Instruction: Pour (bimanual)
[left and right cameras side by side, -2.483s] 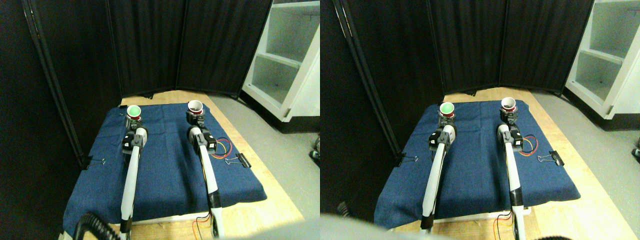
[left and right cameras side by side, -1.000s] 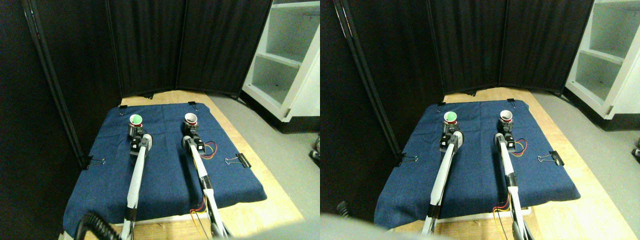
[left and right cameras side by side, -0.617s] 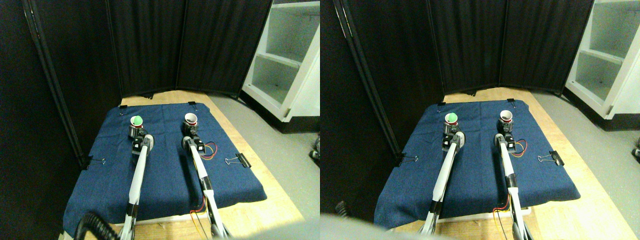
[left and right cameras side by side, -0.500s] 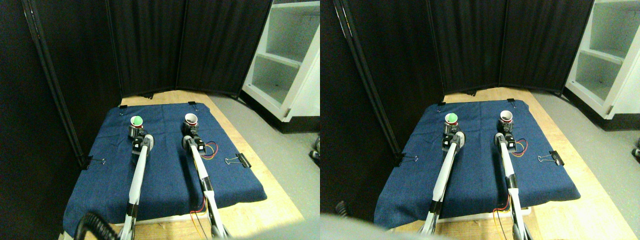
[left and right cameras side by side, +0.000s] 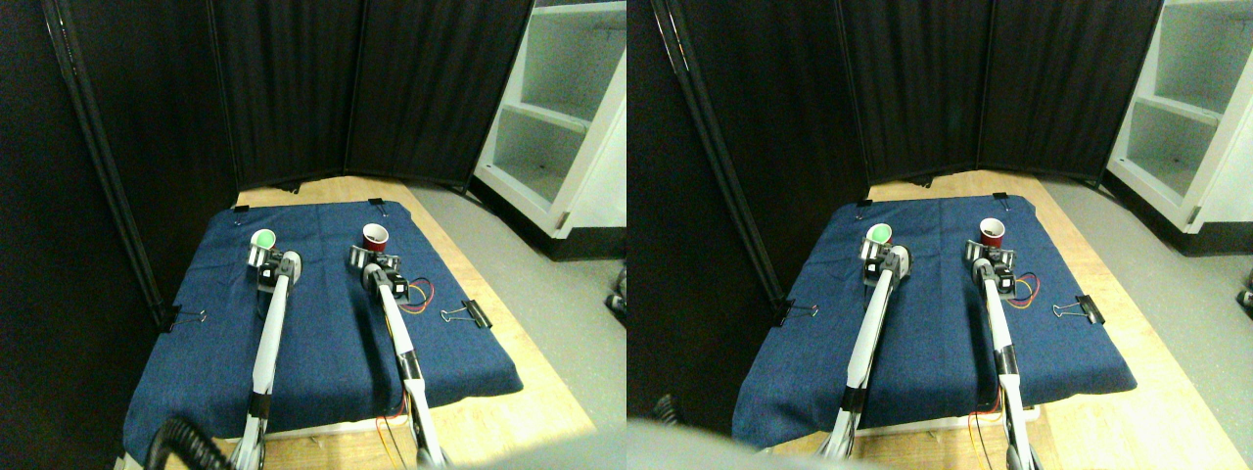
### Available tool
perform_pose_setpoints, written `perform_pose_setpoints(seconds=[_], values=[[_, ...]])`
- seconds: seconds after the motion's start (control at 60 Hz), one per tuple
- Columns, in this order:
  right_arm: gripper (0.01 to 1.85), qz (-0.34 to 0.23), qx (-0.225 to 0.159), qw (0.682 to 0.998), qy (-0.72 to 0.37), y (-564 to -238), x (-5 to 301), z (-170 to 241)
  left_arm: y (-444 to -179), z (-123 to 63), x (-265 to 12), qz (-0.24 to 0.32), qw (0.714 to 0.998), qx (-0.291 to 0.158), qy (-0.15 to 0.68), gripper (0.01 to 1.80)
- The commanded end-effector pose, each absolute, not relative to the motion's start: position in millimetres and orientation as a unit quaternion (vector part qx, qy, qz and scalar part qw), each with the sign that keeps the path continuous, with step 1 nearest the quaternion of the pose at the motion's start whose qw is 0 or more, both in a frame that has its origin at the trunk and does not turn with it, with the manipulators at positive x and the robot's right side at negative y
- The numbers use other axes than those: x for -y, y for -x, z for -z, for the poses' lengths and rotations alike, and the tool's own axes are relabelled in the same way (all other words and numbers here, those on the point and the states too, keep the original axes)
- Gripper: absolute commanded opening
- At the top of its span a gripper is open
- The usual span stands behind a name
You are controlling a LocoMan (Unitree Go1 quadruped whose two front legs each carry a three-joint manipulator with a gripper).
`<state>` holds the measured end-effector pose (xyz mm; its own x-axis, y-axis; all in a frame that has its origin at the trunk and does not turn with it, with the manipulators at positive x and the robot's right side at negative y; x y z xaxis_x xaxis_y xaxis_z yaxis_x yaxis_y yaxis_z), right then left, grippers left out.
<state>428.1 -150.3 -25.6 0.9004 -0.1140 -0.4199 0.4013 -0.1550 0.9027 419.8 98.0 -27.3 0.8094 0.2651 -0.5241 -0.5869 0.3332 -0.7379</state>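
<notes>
A dark blue cloth (left and right cameras side by side: 333,323) is spread over a wooden board and clipped at its edges, with black curtain panels (left and right cameras side by side: 294,88) behind and a white shelf unit (left and right cameras side by side: 568,108) to the right. Near the far edge of the cloth, a small cup with a green inside (left and right cameras side by side: 261,239) is seen at the left gripper (left and right cameras side by side: 266,260), and a small red cup (left and right cameras side by side: 375,237) at the right gripper (left and right cameras side by side: 372,258). Each cup stands on the cloth, the right one let go by its open gripper, but the left jaws are too small for their closure to be told. The two cups are well apart and set down, so pouring is judged over. If the cups had been brought together misaligned, the contents could have been spilled onto the cloth; a loose hold could have let a cup slip when tilted.
</notes>
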Motion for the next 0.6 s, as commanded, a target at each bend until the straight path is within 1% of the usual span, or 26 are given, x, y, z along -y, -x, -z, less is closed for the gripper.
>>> perform_pose_setpoints(seconds=[0.017, 0.2, 0.267, 0.383, 0.417, 0.467, 0.517, 0.567, 0.6], values=[[1.71, 0.177, -0.087, 0.642, -0.741, -431, 149, 15, -421, 18.2, -100, -0.256, 0.807, -0.126, 0.517, 1.75], [1.63, 0.162, -0.075, 0.642, -0.746, -424, 147, 10, -414, 13.8, -102, -0.249, 0.800, -0.113, 0.534, 1.68], [1.65, 0.157, -0.072, 0.637, -0.751, -421, 145, 7, -412, 13.4, -103, -0.246, 0.800, -0.111, 0.536, 1.68], [1.68, 0.138, -0.061, 0.652, -0.743, -413, 142, -4, -405, 11.5, -106, -0.239, 0.798, -0.109, 0.542, 1.64], [1.67, 0.127, -0.059, 0.661, -0.737, -410, 142, -8, -401, 9.6, -107, -0.227, 0.803, -0.114, 0.539, 1.63], [1.68, 0.130, -0.057, 0.661, -0.737, -406, 142, -12, -398, 7.5, -107, -0.219, 0.808, -0.118, 0.534, 1.63], [1.72, 0.121, -0.053, 0.670, -0.731, -401, 143, -19, -392, 2.9, -108, -0.207, 0.804, -0.117, 0.545, 1.63], [1.73, 0.114, -0.049, 0.670, -0.732, -398, 144, -22, -389, 0.1, -109, -0.199, 0.798, -0.116, 0.557, 1.61], [1.74, 0.104, -0.048, 0.679, -0.725, -394, 144, -26, -384, -3.6, -109, -0.193, 0.800, -0.113, 0.556, 1.61]])
